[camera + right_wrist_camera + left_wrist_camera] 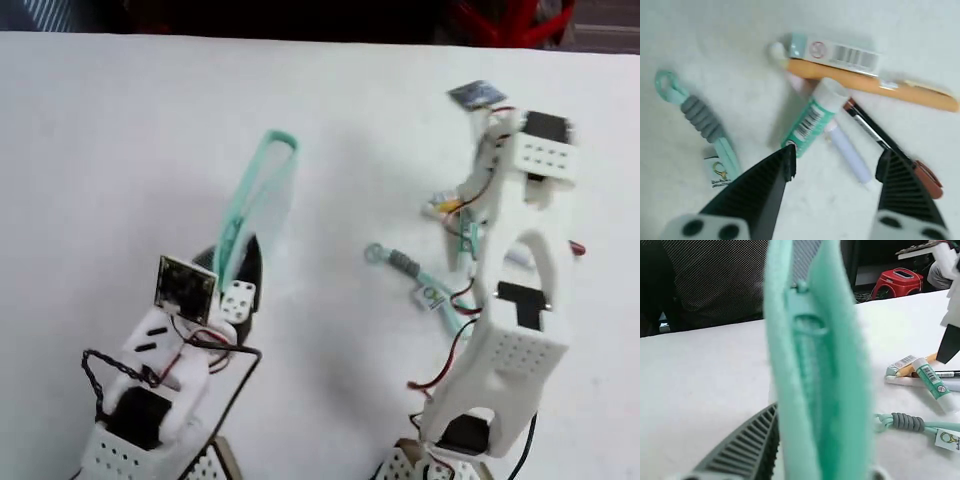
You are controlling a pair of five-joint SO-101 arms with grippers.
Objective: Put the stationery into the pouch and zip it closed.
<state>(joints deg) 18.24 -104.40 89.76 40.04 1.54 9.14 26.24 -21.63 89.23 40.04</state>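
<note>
The left gripper (240,272) sits at about 7 o'clock on the white desk (120,120) in the high view, clenched on the near end of a mint-green fabric pouch (262,190). The pouch stands on its long edge and runs away from the gripper toward 1 o'clock. In the left wrist view its zip line (807,355) faces the camera, with a ribbed black finger (747,450) against one side; I cannot tell whether the zip is open.

The stationery lies in a loose heap at roughly 3 o'clock from the pouch, well apart from it and on the bare desk, with none of it inside. The right gripper (837,155) hangs directly over this heap, released, with its two black fingers spread wide and nothing between them. Under it are:
- a green-and-white glue stick (812,120), one end just beside a fingertip
- a long orange pen (875,85) lying across the far side of the heap
- a small white-and-teal block with a barcode label (835,50), touching the orange pen
- a pale lilac pen (850,152)
- a thin black pen with a red-brown cap (890,150) — it crosses near the other fingertip

At 9 o'clock from the heap, toward the pouch, lies a mint-green lanyard with a grey coiled wrap (402,263) and a ring at its end.
</note>
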